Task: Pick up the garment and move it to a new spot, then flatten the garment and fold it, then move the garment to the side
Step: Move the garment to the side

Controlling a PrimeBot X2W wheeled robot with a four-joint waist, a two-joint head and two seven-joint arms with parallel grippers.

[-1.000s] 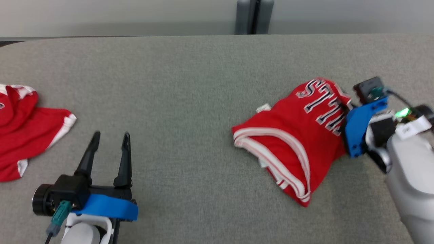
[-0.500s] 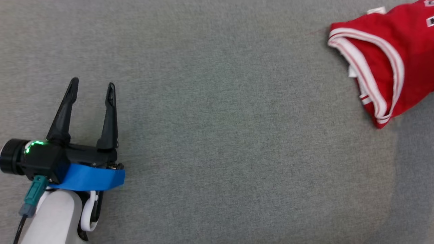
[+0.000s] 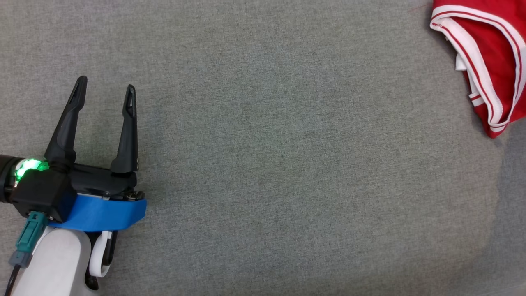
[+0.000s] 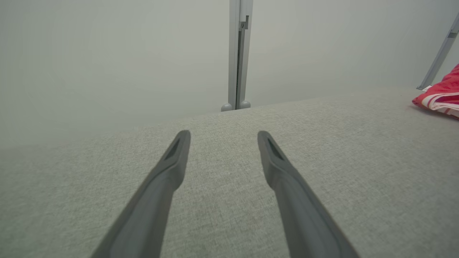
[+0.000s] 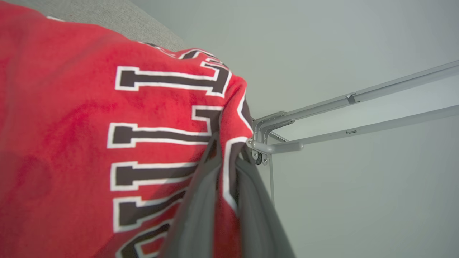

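The red garment, a jersey with white-striped trim, lies bunched at the top right corner of the head view. In the right wrist view my right gripper is shut on a fold of the garment, beside its black-and-white lettering. My left gripper rests low at the left over the grey table, open and holding nothing. From the left wrist, my left gripper points across bare cloth, with the garment far off to the right.
The table is covered in grey fabric, with a wide bare stretch between the left gripper and the garment. A grey metal post stands behind the table's far edge against a pale wall. Grey frame rails run beyond the garment.
The head camera has tilted down and shifted. The garment now lies farther from my left gripper, toward the upper right. The right arm and a second red garment have left the picture.
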